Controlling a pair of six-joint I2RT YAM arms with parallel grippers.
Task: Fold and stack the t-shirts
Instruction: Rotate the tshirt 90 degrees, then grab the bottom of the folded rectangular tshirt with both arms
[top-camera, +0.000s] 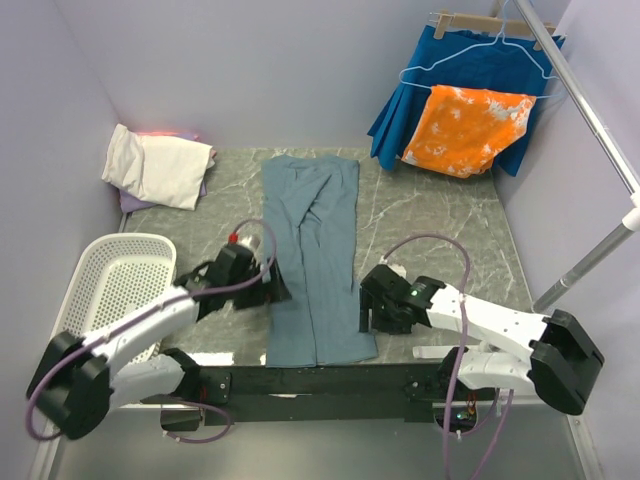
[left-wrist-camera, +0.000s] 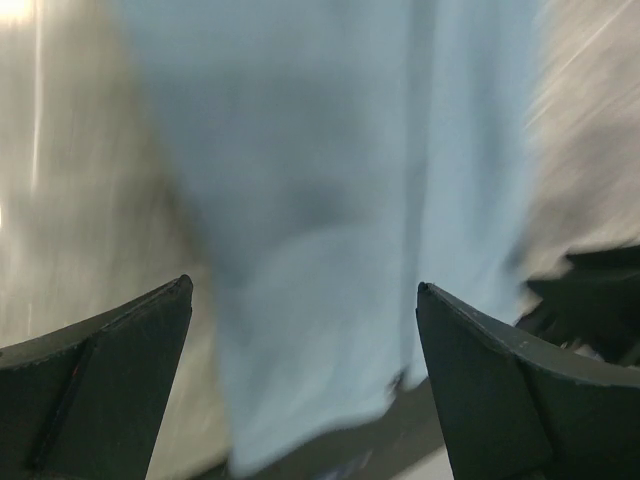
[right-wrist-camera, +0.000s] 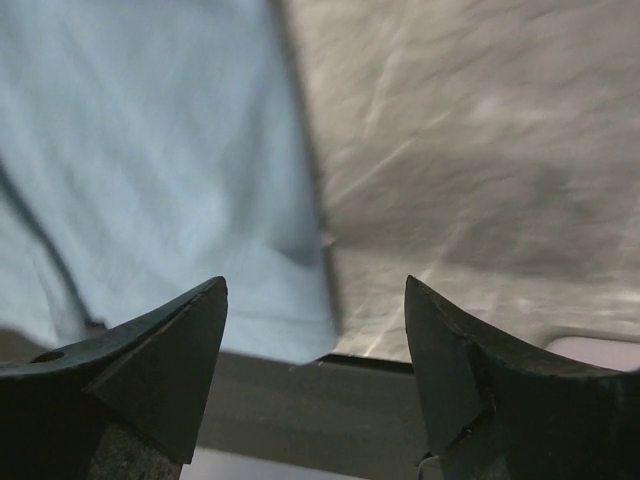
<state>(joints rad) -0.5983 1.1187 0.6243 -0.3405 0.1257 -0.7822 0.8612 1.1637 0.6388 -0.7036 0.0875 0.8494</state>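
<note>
- Blue-grey t-shirt (top-camera: 312, 260) lies flat in the middle of the marbled table (top-camera: 440, 220), folded into a long strip running from the near edge to the back.
- Left gripper (top-camera: 268, 282) hovers at the strip's left edge, its claw spread wide with nothing in it.
- Right gripper (top-camera: 368, 308) sits at the shirt's near right corner, claw parted and holding nothing.
- Cream-white t-shirt (top-camera: 160, 165) rests folded at the back left, on top of a lavender t-shirt (top-camera: 133, 203).
- White basket (top-camera: 120, 240) stands near the left arm.
</note>
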